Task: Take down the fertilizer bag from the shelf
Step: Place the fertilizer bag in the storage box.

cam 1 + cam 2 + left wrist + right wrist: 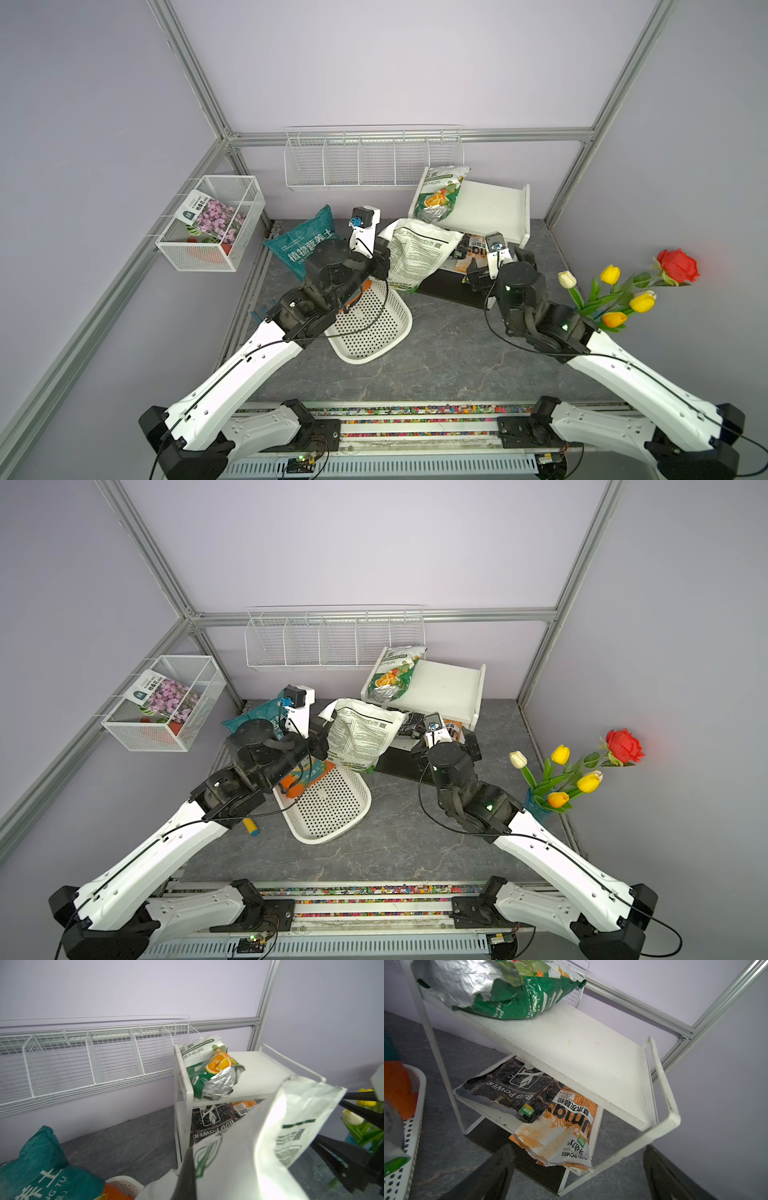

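Observation:
My left gripper (pixel 380 266) is shut on the edge of a white fertilizer bag (pixel 419 253) with printed text. The bag hangs off the shelf, between the shelf and the white basket. In the left wrist view one dark finger (pixel 187 1176) presses on the bag (pixel 239 1157). The white shelf (pixel 490 203) stands at the back right. A green bag with orange fruit (pixel 440 195) lies on its top board. A black bag (pixel 508 1088) and an orange bag (pixel 560 1132) lie on its lower board. My right gripper (pixel 577 1167) is open and empty, in front of the lower board.
A white perforated basket (pixel 374 328) with orange contents lies below the left arm. A teal soil bag (pixel 299 245) sits behind it. A wire wall rack (pixel 374 162) hangs on the back wall, a wire-mesh box (pixel 212 224) on the left wall. Flowers (pixel 623 291) stand at the right.

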Action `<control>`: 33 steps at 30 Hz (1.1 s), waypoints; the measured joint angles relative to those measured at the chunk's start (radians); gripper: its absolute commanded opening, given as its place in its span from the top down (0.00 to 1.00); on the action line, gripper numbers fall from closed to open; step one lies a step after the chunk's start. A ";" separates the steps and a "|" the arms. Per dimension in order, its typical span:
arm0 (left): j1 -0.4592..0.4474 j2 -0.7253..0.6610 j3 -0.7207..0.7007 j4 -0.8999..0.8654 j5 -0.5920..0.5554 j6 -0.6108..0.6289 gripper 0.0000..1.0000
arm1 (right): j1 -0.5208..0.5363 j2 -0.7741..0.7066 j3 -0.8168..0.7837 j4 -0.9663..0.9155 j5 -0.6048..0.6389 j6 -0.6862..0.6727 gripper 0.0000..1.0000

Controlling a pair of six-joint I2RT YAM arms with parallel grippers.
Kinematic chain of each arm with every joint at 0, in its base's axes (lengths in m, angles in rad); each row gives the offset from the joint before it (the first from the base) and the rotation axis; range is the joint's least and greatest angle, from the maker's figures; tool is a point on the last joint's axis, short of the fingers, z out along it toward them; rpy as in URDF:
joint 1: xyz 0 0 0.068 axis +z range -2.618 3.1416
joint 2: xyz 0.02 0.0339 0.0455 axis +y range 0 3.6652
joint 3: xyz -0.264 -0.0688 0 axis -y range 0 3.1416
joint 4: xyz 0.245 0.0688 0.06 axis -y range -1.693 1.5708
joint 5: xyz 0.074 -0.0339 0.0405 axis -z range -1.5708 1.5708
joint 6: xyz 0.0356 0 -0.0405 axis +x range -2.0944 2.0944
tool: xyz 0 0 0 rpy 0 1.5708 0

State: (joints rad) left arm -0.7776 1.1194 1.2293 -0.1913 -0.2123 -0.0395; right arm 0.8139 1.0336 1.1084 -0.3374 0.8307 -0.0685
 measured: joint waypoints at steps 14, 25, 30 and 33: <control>0.211 -0.048 -0.254 0.068 -0.058 -0.180 1.00 | 0.000 -0.002 -0.019 -0.007 0.008 0.005 0.01; 0.221 -0.118 -0.345 0.118 -0.072 -0.327 1.00 | 0.000 -0.002 -0.025 -0.011 0.007 0.013 0.01; 0.220 -0.186 -0.405 0.119 -0.094 -0.353 1.00 | 0.000 -0.002 -0.027 -0.012 0.007 0.020 0.01; 0.220 -0.203 -0.436 0.131 -0.129 -0.352 1.00 | 0.000 -0.002 -0.029 -0.016 0.007 0.025 0.01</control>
State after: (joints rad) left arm -0.5571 0.9169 0.7937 -0.0601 -0.3408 -0.3916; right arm 0.8135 1.0321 1.0794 -0.3531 0.8375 -0.0433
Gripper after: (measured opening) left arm 0.043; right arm 0.987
